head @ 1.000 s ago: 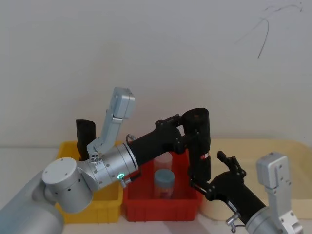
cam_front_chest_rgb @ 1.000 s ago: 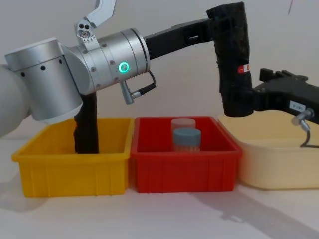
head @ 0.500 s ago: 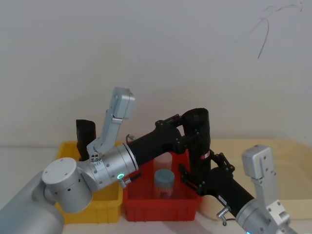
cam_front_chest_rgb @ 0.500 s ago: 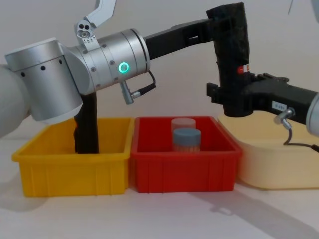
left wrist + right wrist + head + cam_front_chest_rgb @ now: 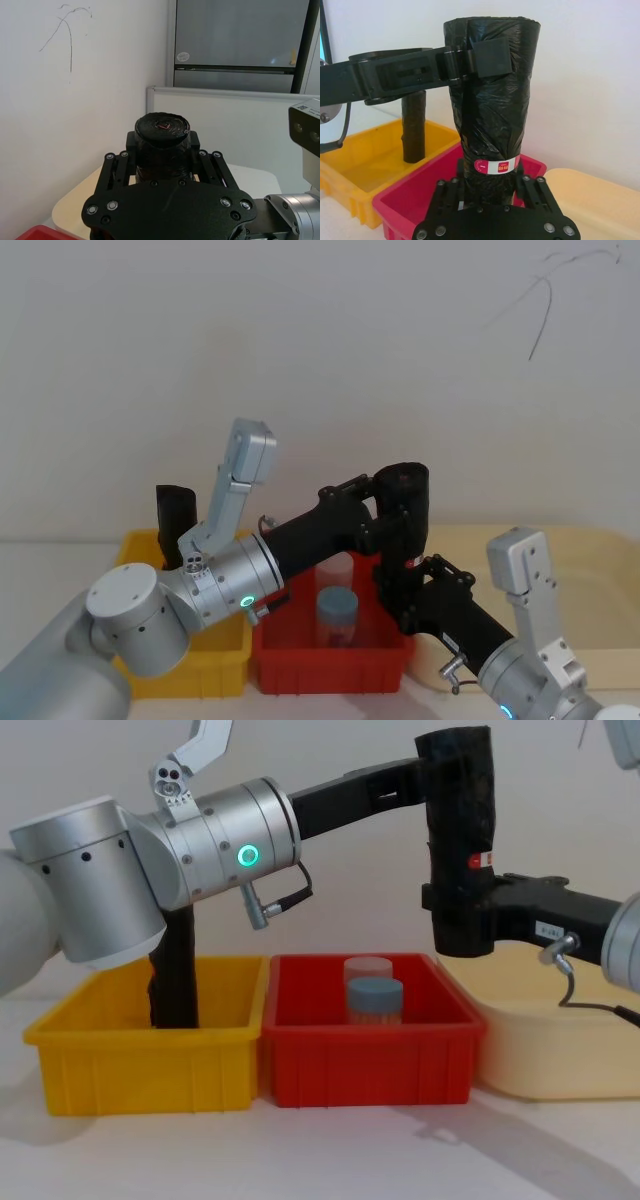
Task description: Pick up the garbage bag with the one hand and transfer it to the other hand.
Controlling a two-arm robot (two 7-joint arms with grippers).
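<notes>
The garbage bag [image 5: 458,810], a tall black glossy roll with a red-and-white label [image 5: 496,165], hangs upright in the air over the red bin's right end. My left gripper [image 5: 452,770], on the arm with the green ring light [image 5: 247,855], is shut on the bag near its top. My right gripper [image 5: 458,915] comes in from the right. It is shut on the bag's lower part, just below the label. In the right wrist view its fingers [image 5: 451,186] press against both sides of the roll. The left wrist view looks down on the bag's top [image 5: 162,129].
A yellow bin [image 5: 140,1065] at the left holds a slimmer plain black roll [image 5: 175,980]. The red bin [image 5: 370,1065] in the middle holds two lidded jars [image 5: 375,1000]. A cream tray [image 5: 540,1050] lies at the right, under my right arm.
My right gripper moved left onto the bag's lower part and its fingers shut on it. The bag went from slightly tilted to upright. The left arm stayed still.
</notes>
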